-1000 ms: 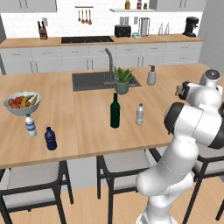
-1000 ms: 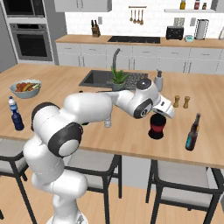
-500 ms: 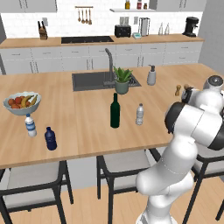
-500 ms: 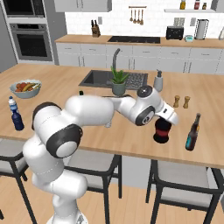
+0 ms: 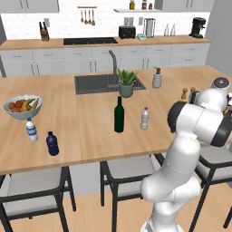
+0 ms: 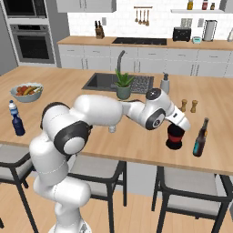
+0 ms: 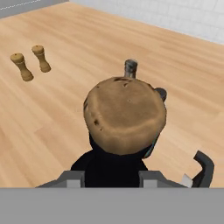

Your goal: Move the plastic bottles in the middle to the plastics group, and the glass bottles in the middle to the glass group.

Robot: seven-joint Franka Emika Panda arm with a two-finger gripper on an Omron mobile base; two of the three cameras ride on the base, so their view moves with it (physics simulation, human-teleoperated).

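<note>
Squat black bottle [image 6: 174,137] between closed jaws

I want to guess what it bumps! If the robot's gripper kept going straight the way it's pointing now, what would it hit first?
The gripper points down at the squat black bottle, already right at its brown cork top. Going on, it would press that bottle into the wooden counter.
</note>
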